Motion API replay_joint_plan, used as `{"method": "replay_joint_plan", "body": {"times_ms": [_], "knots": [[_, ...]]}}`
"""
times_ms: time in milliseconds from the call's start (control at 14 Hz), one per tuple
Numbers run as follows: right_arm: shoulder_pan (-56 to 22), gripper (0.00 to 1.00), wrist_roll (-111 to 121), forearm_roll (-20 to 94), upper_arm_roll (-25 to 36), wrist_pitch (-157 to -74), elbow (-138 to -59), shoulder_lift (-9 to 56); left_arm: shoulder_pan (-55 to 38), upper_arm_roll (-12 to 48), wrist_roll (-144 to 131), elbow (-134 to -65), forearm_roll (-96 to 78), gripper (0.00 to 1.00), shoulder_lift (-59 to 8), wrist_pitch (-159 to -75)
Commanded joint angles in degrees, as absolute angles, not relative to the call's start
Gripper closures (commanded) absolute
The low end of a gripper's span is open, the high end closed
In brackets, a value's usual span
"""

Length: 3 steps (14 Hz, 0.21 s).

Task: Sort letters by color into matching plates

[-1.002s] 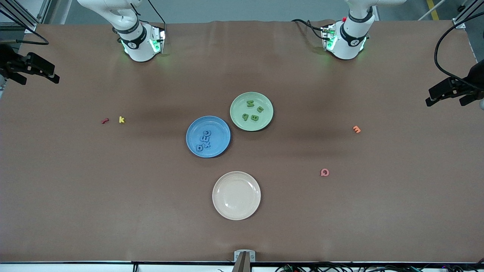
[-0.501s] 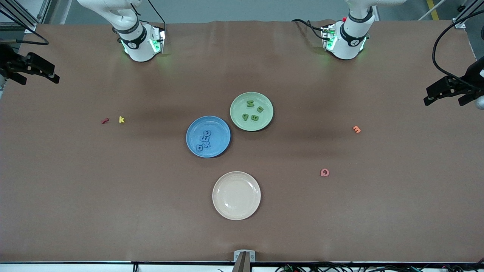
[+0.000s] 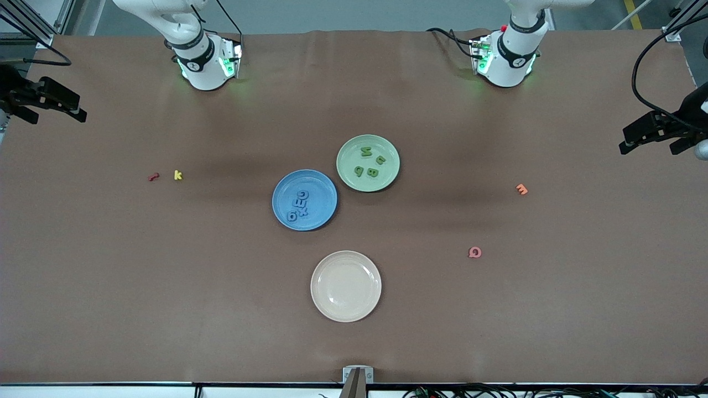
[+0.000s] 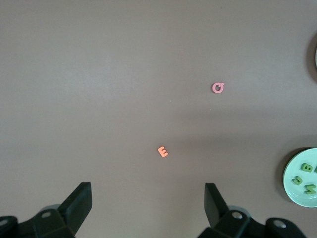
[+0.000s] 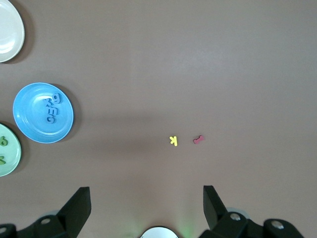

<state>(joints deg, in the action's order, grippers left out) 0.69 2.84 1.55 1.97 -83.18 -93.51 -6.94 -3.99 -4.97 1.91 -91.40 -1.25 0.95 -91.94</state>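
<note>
Sitting near the middle of the counter, the blue plate (image 3: 304,199) carries four blue letters (image 3: 299,207) and the pale green plate (image 3: 368,163), just beside it and nearer the arms' edge, carries four green letters (image 3: 369,163); with four letters still loose on the counter, the sorting looks unfinished

Going across the front view from the right arm's end: the right gripper (image 5: 146,208) hangs high over that end of the counter, released, jaws wide, nothing in them. Under it lie a red piece (image 3: 154,177) and a yellow piece (image 3: 177,174), close together. Past the two filled plates, a cream plate (image 3: 345,286) sits bare toward the front camera's edge. Toward the left arm's end lie a pink piece (image 3: 474,252) and an orange piece (image 3: 521,189), well apart. The left gripper (image 4: 148,208) hangs high over that end, also released and holding nothing. Both arms wait

The letters look light, soft and chunky; if one needed moving, a pinch across its outer sides would likely suit, with a gentle squeeze, as foam can spring out. The glossy plates look slippery at the rim
</note>
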Motion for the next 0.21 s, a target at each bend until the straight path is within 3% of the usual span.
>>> {"method": "replay_joint_plan", "body": {"times_ms": [0, 143], "knots": [[-0.87, 0.0, 2.64, -0.09, 2.11, -83.5, -94.39, -8.35, -4.04, -4.92, 2.64, -90.7, -1.85, 0.0, 1.23, -91.32], [-0.97, 0.0, 2.55, -0.26, 2.11, -83.5, -94.39, -8.35, -4.04, -4.92, 2.64, -90.7, -1.85, 0.0, 1.23, -91.32]]}}
